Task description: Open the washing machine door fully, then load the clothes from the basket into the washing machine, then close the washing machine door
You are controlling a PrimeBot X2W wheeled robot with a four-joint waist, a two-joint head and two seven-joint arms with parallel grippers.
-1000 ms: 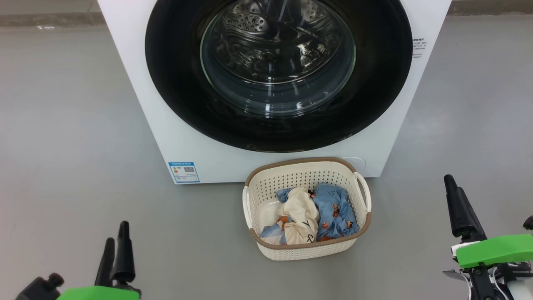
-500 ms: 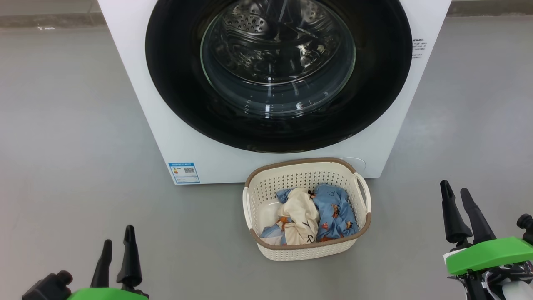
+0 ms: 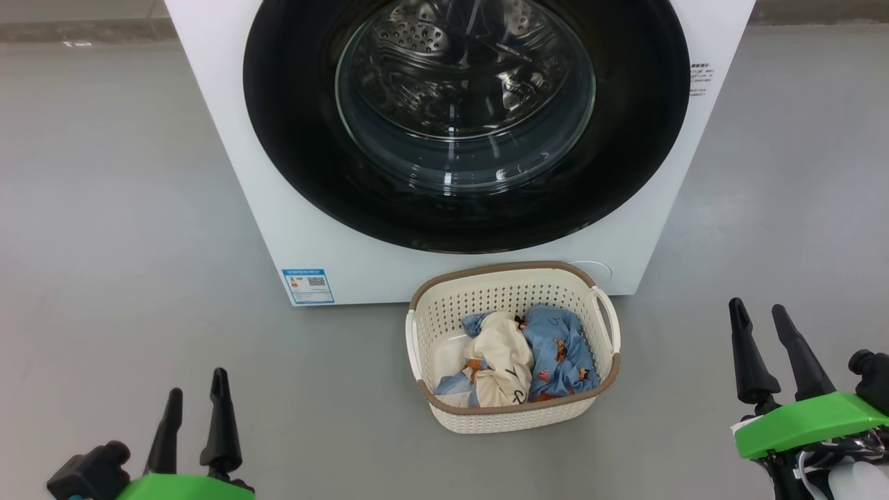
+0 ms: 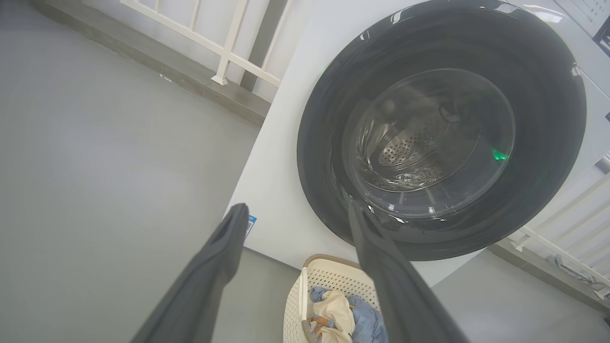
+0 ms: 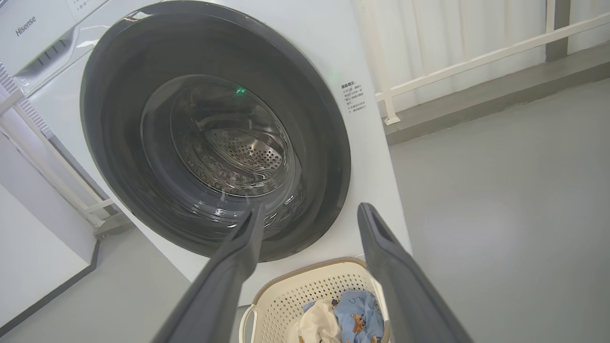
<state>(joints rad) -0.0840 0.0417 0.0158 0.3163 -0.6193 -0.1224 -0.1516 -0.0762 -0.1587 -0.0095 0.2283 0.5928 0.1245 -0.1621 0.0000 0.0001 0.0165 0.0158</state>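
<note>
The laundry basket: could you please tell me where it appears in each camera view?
Head view: basket lower centre.
Left wrist view: basket at bottom edge, just right of centre.
Right wrist view: basket at bottom edge, centre.
Shared landmark: the black-rimmed door directly above it.

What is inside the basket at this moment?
Crumpled blue printed clothes and a cream-white piece with black marks lie in the basket, with some bare bottom showing at its left. Anything beneath the pile is covered.
</note>
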